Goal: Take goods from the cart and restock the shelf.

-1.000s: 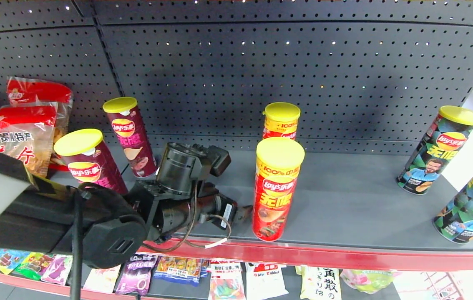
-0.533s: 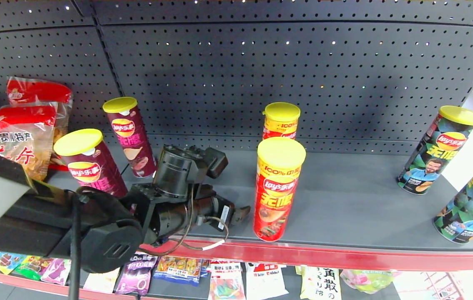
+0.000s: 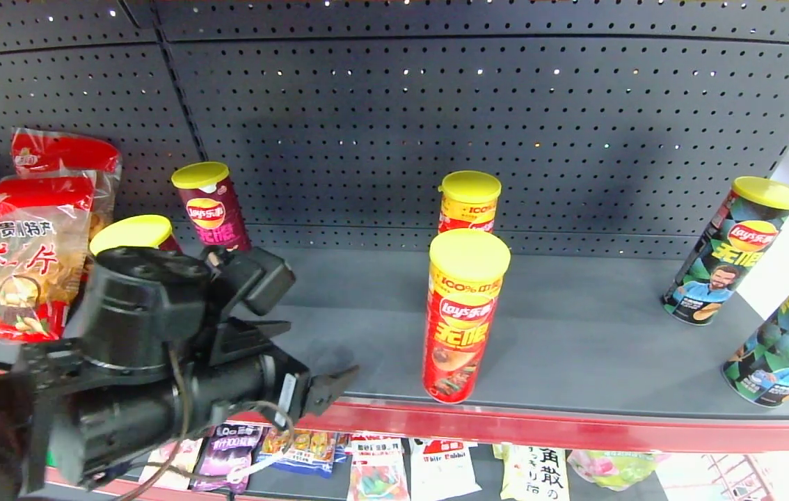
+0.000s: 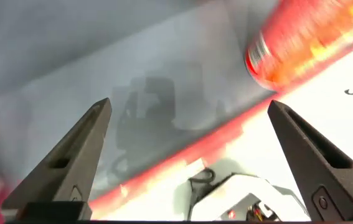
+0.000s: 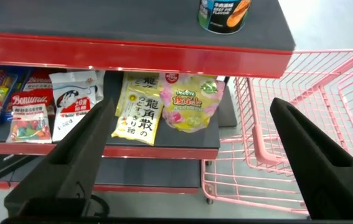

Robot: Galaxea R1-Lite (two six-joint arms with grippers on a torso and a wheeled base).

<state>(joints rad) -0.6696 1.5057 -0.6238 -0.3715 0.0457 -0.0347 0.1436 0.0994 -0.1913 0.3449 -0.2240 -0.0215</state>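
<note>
The left gripper (image 4: 190, 107), fingers spread and empty, hangs at the shelf (image 3: 575, 334) edge near the red can (image 3: 463, 316). The right gripper (image 5: 192, 104), fingers also spread, is near the cart (image 5: 338, 93).

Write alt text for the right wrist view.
The open right gripper hangs before a red-edged dark shelf, with flat snack packets on the tier below. A pink wire cart stands beside the shelving.
</note>
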